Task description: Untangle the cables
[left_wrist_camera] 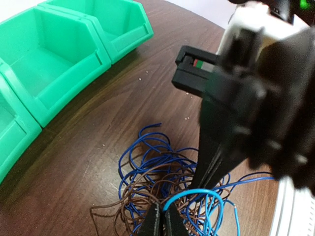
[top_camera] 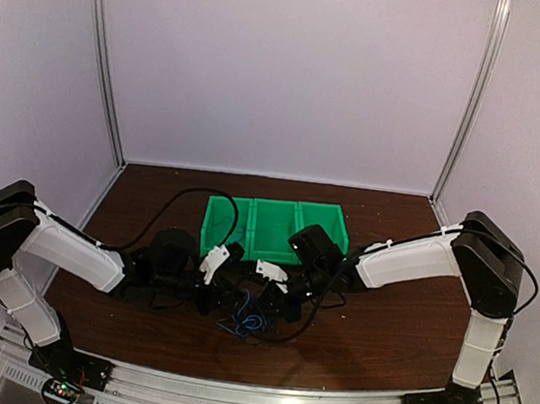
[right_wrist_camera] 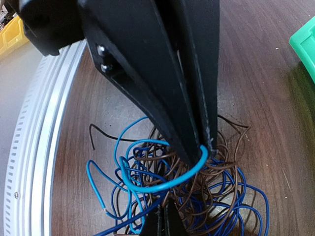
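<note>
While L fingers point(left_wrist_camera: 151, 223) clench light-blue cable point(left_wrist_camera: 192, 192), R fingers point(right_wrist_camera: 153, 227) sit pressed together nearby, grasp unclear. Other cables point(left_wrist_camera: 157, 167), blue + dk brown, one knotted wad on bench point(top_camera: 383, 322) just in front of green bin point(top_camera: 277, 224), mid compartment. Judged: untangling barely begun, one loop teased up, no strand separated yet, nearly all left.

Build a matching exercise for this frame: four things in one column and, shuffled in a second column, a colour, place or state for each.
Things
1. bins
2. light blue wire
3. brown wires
4. left gripper

Descriptions
A. many tangled coils
B. green, side by side
C. black, fingers closed
D. one loop ending at a fingertip

Pairs: 1-B, 2-D, 3-A, 4-C
</note>
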Action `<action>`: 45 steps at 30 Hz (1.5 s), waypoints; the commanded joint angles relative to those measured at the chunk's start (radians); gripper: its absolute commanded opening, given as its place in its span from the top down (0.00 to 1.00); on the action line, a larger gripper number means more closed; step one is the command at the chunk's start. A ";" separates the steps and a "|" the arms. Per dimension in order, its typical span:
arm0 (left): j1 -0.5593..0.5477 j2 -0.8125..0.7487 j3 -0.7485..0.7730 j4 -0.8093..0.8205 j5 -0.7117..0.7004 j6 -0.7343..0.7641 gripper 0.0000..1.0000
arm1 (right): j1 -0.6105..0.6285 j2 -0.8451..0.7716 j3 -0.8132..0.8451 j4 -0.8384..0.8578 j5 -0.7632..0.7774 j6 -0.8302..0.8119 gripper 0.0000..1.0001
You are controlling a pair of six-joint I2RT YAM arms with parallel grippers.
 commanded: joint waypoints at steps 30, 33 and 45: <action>0.061 -0.348 -0.109 0.041 -0.039 -0.119 1.00 | -0.288 -0.525 -0.202 -0.435 0.084 -0.282 0.57; 0.058 -0.291 -0.145 0.133 -0.007 -0.170 1.00 | -0.259 -0.512 -0.135 -0.425 0.063 -0.259 0.43; 0.010 -0.141 -0.143 0.391 0.033 -0.301 1.00 | -0.076 -0.263 0.097 -0.259 -0.051 -0.053 0.38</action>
